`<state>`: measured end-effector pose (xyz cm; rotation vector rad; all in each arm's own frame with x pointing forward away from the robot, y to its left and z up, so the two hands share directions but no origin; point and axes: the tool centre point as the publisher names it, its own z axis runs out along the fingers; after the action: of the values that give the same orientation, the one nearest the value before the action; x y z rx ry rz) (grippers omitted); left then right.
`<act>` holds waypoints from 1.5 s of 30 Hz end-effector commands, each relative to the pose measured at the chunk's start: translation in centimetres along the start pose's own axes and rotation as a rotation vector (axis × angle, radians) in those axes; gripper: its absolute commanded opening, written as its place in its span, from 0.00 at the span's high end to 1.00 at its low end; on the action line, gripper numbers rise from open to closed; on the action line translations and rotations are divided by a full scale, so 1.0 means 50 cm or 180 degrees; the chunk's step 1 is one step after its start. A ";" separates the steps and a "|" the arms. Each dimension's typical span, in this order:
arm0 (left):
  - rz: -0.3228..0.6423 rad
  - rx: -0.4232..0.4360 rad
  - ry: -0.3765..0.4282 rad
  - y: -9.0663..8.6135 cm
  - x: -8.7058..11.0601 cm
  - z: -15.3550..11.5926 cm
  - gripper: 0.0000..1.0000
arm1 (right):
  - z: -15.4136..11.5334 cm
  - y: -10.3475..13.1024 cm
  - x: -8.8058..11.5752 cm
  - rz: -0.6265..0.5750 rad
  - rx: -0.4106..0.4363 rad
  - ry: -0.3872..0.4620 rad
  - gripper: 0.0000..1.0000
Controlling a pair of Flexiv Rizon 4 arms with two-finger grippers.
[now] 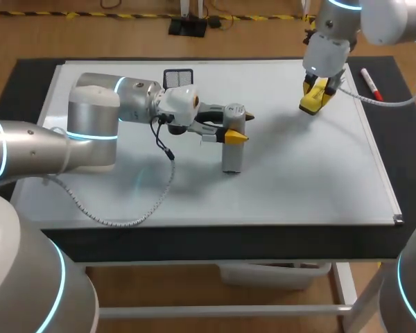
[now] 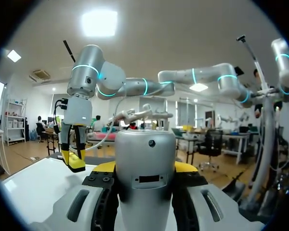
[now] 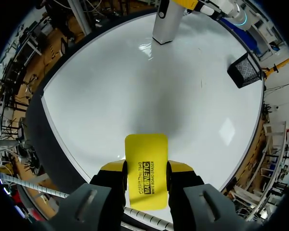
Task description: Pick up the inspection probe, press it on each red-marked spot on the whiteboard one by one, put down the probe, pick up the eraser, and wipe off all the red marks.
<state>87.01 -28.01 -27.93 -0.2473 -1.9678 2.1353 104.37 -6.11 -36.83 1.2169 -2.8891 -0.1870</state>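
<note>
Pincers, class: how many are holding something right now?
2. The left pincer clamps the upright silver probe at the whiteboard's middle; the right pincer holds the yellow eraser near its far right.

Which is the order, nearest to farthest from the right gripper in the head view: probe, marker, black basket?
1. Marker, just right of the right gripper, off the board's edge.
2. Probe, upright mid-board, to its left.
3. Basket, at the far edge, farther left.
</note>
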 end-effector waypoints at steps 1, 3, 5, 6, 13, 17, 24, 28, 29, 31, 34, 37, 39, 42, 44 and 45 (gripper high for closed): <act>0.0014 -0.0010 -0.0010 -0.001 0.001 -0.005 1.00 | -0.002 -0.002 -0.001 -0.0005 0.0005 0.0015 1.00; 0.0000 -0.0009 -0.0039 -0.009 0.001 -0.012 1.00 | -0.002 -0.002 -0.001 -0.0005 0.0005 0.0015 1.00; 0.0018 -0.0009 -0.0067 -0.020 0.001 -0.021 1.00 | -0.002 -0.002 -0.001 -0.0005 0.0005 0.0015 1.00; 0.0023 -0.0004 -0.0086 -0.025 0.001 -0.026 1.00 | -0.002 -0.002 -0.001 -0.0005 0.0005 0.0015 1.00; 0.0063 -0.0017 -0.0184 -0.044 0.000 -0.065 1.00 | -0.002 -0.002 -0.001 -0.0005 0.0005 0.0015 1.00; 0.0084 0.0002 -0.0289 -0.054 -0.003 -0.093 1.00 | -0.002 -0.002 -0.001 -0.0005 0.0005 0.0015 1.00; 0.0113 0.0000 -0.0466 -0.074 -0.006 -0.149 1.00 | -0.002 -0.002 -0.001 -0.0005 0.0005 0.0015 1.00; 0.0072 0.0004 -0.0586 -0.075 -0.007 -0.185 1.00 | -0.002 -0.002 -0.001 -0.0005 0.0005 0.0015 1.00; 0.0079 -0.0005 -0.0623 -0.075 -0.008 -0.195 1.00 | -0.002 -0.002 -0.001 -0.0005 0.0005 0.0015 1.00; 0.0082 0.0001 -0.0700 -0.077 -0.011 -0.219 1.00 | -0.002 -0.002 -0.001 -0.0005 0.0005 0.0015 1.00; 0.0098 0.0010 -0.0818 -0.083 -0.016 -0.256 1.00 | -0.002 -0.002 -0.001 -0.0005 0.0005 0.0015 1.00; 0.0115 0.0003 -0.0927 -0.090 -0.015 -0.290 1.00 | -0.002 -0.002 -0.001 -0.0005 0.0005 0.0015 1.00; 0.0121 0.0018 -0.1008 -0.094 -0.015 -0.315 1.00 | -0.002 -0.002 -0.001 -0.0005 0.0005 0.0015 1.00; 0.0121 0.0016 -0.1120 -0.097 -0.018 -0.351 1.00 | -0.002 -0.002 -0.001 -0.0005 0.0005 0.0015 1.00; 0.0122 0.0006 -0.1172 -0.098 -0.024 -0.374 1.00 | -0.002 -0.002 -0.001 -0.0005 0.0005 0.0015 1.00; 0.0123 -0.0009 -0.1209 -0.098 -0.025 -0.383 1.00 | -0.002 -0.002 -0.001 -0.0005 0.0005 0.0015 1.00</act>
<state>94.31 -10.89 -25.25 0.1066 -2.1547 2.3390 104.37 -6.11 -36.85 1.2170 -2.8892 -0.1871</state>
